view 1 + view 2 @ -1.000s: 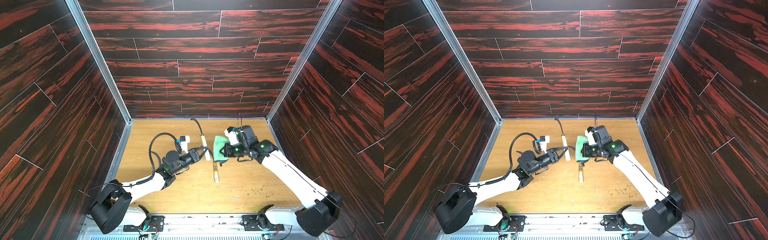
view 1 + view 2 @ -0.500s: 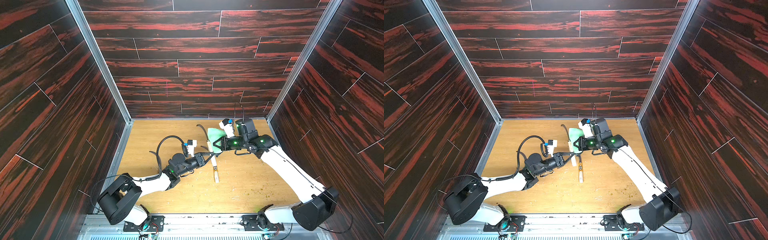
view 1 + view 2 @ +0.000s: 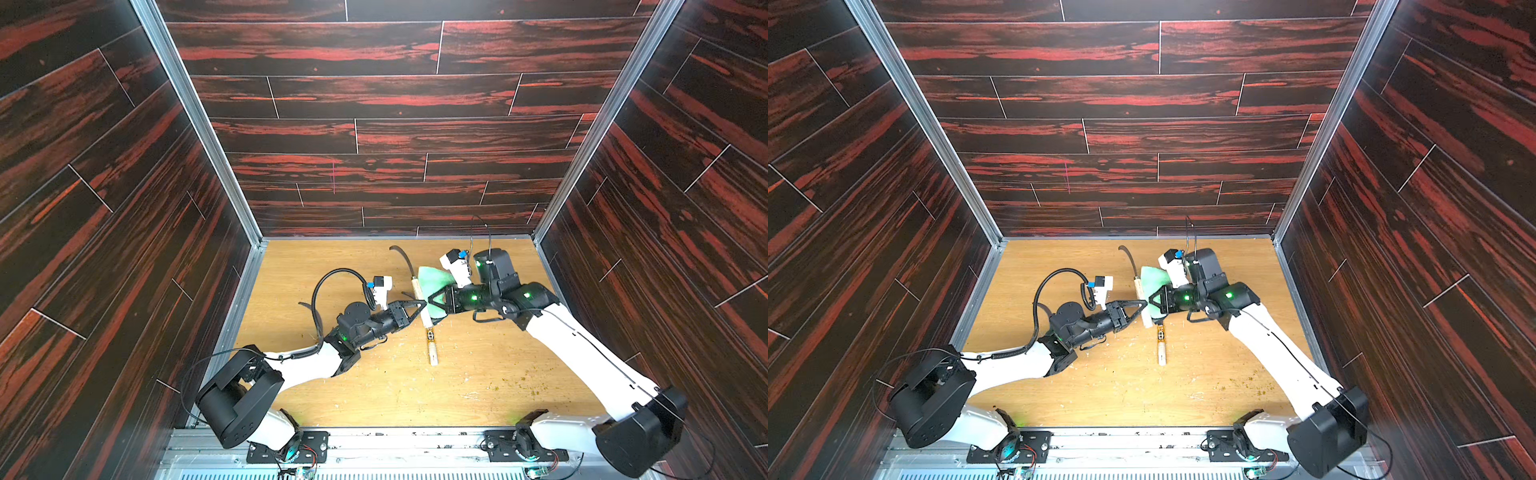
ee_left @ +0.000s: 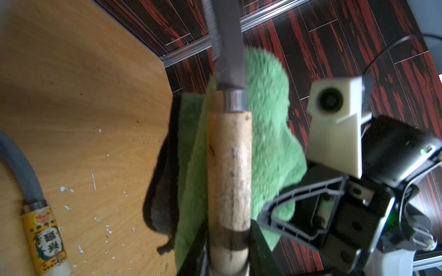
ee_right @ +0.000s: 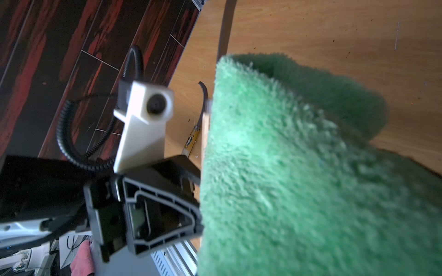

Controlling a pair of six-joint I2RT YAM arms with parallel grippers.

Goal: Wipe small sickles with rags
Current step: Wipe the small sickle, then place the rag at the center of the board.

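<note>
Sickle (image 4: 229, 167) clamped by left gripper (image 3: 421, 306), rag (image 3: 430, 277) clenched by right gripper (image 3: 433, 300), labelled sickle (image 3: 432, 345) lying nearby

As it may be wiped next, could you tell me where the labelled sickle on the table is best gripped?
I would grip the labelled sickle by its handle near the pale butt end, from above, jaws across it: it lies flat on the table, and its blade end is crowded by the green cloth.

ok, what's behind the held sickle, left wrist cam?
Green rag, spread behind the sickle handle and blade base. The handle covers the rag's middle, so contact can't be seen.
</note>
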